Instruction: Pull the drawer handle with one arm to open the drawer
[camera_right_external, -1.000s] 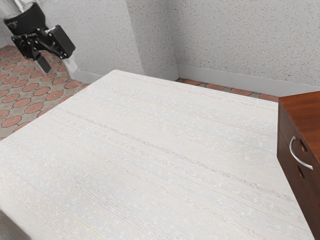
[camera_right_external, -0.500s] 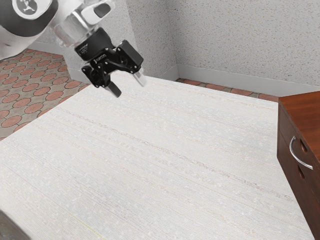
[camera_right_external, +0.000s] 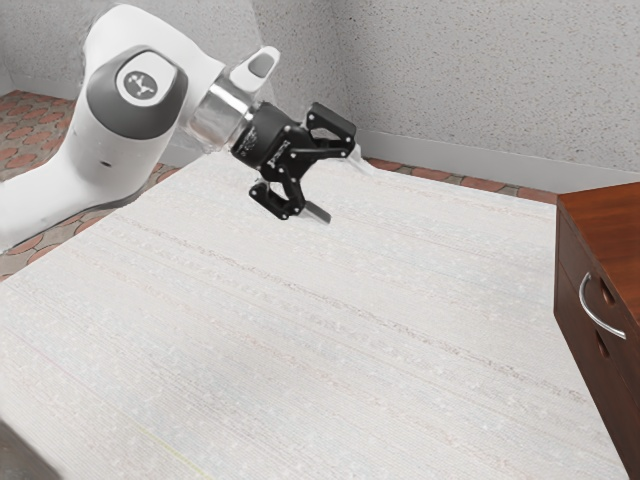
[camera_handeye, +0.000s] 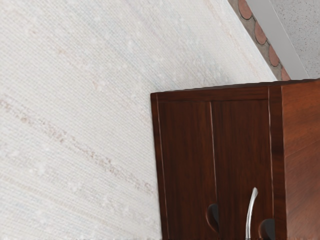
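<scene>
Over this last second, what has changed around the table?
The gripper swung in from the exterior view's upper left toward its right, out over the table and nearer the cabinet. It is open and has taken hold of nothing. The drawer looks shut as before, its handle untouched.

So your arm (camera_right_external: 75, 185) comes in from the exterior view's left, with the big round joint (camera_right_external: 140, 88) hunched up high and the rest reaching toward the exterior view's right. The wrist (camera_right_external: 228, 105) is rolled, so the black gripper (camera_right_external: 340, 188) sits kinda sideways, aimed right and a bit down. Its fingers (camera_right_external: 312, 211) are spread wide, one above the other, with nothing between them.
</scene>
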